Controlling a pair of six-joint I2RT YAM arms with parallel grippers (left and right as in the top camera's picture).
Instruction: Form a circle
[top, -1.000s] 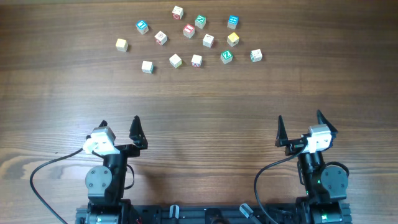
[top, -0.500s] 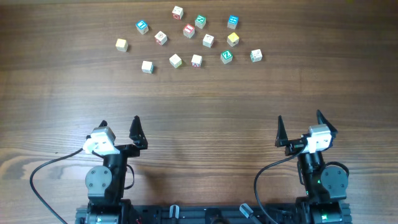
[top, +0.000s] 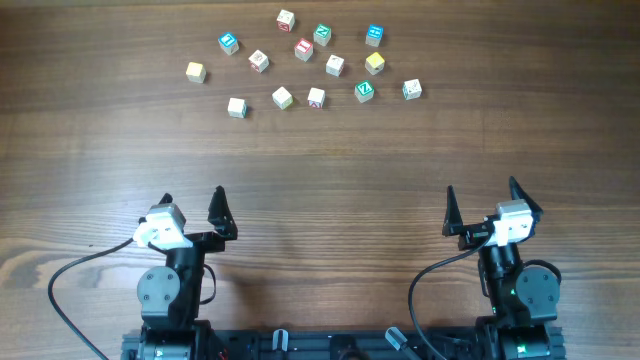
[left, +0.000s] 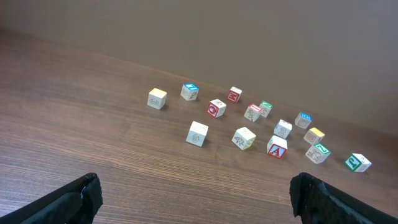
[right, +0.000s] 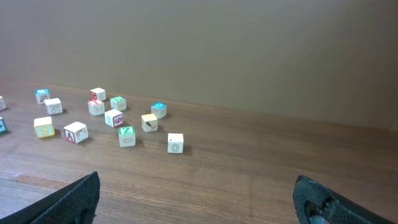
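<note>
The left gripper (top: 192, 195) and right gripper (top: 481, 187) stand fully open and hold nothing, low over the near side of the table (top: 320, 170). The letter cubes (top: 335, 65) lie scattered apart along the far side, not yet in a circle. The green Z cube (top: 364, 91) sits toward the right of the scatter.

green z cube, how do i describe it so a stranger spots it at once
Go to the scatter of letter cubes at the far side of the wooden table. In the scatter's nearest row, the green Z cube is second from the right, just in front of a yellow-topped cube. Its top is solid green with a white Z; its row-mates have pale tops.
</note>
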